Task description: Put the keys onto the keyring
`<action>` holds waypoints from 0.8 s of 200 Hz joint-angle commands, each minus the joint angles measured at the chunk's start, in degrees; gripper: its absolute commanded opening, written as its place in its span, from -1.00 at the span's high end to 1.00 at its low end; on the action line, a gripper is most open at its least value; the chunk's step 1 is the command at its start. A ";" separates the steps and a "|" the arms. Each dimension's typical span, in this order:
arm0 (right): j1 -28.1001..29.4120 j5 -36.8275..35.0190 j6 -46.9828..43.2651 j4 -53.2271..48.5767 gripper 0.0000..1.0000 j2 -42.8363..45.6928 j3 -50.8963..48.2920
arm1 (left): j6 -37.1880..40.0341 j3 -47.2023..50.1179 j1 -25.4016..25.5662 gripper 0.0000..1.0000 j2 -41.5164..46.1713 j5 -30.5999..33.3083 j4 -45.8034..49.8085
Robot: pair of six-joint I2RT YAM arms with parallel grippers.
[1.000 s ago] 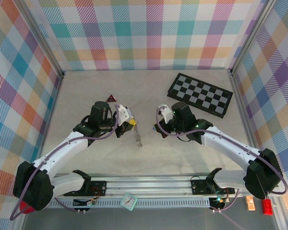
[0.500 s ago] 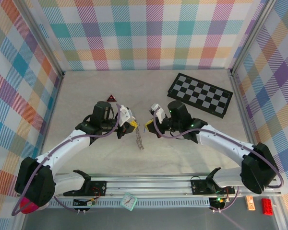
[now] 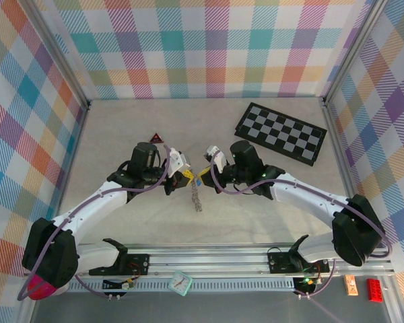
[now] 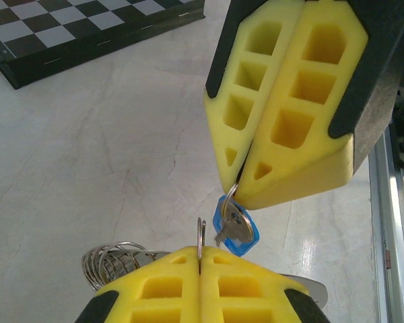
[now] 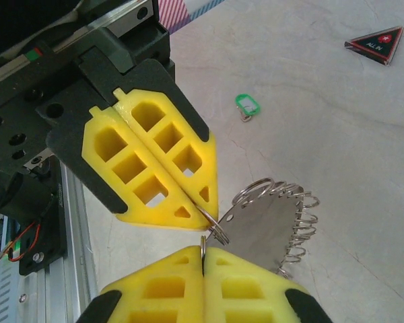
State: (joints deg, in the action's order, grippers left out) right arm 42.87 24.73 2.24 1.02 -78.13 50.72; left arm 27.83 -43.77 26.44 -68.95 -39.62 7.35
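Observation:
My left gripper (image 3: 182,174) (image 4: 200,252) is shut on one split ring (image 4: 200,232) of the keyring, a thin metal plate (image 5: 273,229) edged with several wire rings (image 5: 299,225); the plate hangs below it (image 3: 196,195). My right gripper (image 3: 203,173) (image 5: 203,254) is shut on the small ring of a silvery key with a blue tag (image 4: 237,227). The two grippers meet tip to tip, and the key's ring is almost touching the held split ring. A second key with a green tag (image 5: 246,104) lies on the table.
A black-and-white chequered board (image 3: 281,132) (image 4: 87,27) lies at the back right. A small red-and-black triangle (image 3: 155,138) (image 5: 376,44) rests behind the left arm. The metal rail (image 3: 209,259) runs along the near edge.
The right gripper has moved left with the blue-tagged key until its tips face the left gripper's. The left gripper has stayed almost still with the keyring.

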 commanded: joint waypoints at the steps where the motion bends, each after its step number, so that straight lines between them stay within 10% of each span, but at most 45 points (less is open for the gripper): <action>1: 0.61 1.31 0.40 2.67 1.00 -0.71 2.30 | -0.50 -2.20 -0.07 1.00 -0.14 -2.13 -1.47; 160: 0.80 -7.77 7.98 -3.97 1.00 -3.96 5.28 | 0.77 -0.28 0.01 1.00 2.15 -0.38 -4.04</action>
State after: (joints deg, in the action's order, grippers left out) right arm 43.75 18.87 7.73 -1.34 -80.75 54.26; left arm 27.88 -43.81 26.41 -68.93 -37.95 6.92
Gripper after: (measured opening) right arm 0.048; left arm 0.046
